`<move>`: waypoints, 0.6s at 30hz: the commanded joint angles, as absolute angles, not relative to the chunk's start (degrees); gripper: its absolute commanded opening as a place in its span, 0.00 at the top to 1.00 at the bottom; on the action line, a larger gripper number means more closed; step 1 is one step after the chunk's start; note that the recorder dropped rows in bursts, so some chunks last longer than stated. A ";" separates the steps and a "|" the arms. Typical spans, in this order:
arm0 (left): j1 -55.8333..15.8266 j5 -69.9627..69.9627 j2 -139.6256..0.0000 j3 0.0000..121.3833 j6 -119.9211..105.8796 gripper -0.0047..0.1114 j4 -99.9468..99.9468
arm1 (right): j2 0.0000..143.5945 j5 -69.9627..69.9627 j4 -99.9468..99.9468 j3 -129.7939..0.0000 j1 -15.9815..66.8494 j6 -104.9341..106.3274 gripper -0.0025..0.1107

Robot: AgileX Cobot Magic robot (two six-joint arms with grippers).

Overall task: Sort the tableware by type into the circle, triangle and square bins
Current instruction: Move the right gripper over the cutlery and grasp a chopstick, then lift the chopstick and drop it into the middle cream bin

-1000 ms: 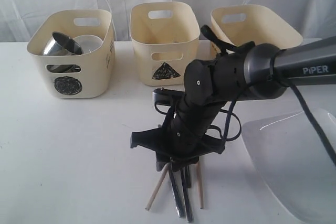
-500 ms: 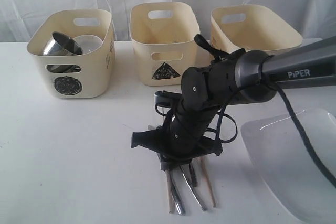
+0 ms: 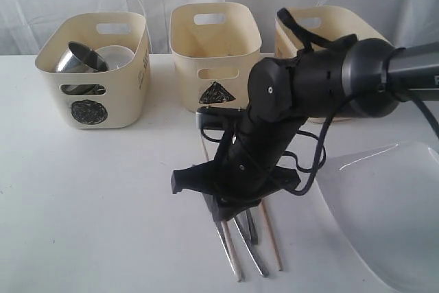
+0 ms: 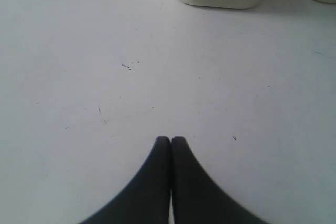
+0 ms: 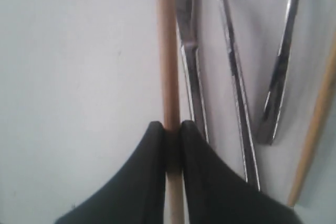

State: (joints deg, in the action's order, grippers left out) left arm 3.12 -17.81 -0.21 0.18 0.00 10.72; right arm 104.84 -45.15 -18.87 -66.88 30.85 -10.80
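cutlery step on. right pincer [image 5: 168,128] clenched on chopstick [image 5: 168,51], lying near front of triangle bin [image 3: 215,46], beside steel cutlery [image 5: 231,77]. left pincer [image 4: 171,141] clenched, empty. next imo: lift level, probably drop in triangle bin.

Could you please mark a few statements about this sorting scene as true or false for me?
1. The right gripper is shut on a wooden chopstick. True.
2. The left gripper stands wide open. False: it is shut, empty, over bare table.
3. A steel mug lies in the circle bin. True.
4. The white plate sits in the triangle bin. False: it lies outside the bins, to the right of the cutlery.
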 commanded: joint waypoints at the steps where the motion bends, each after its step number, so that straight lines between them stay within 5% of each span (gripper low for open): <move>1: 2.73 -17.59 0.00 0.00 0.00 0.96 11.02 | 103.42 -56.30 -24.86 -69.79 29.00 3.00 0.98; 18: 2.73 -17.59 0.00 0.00 0.00 0.96 11.02 | 96.43 -47.48 -25.75 -85.21 12.22 14.32 0.98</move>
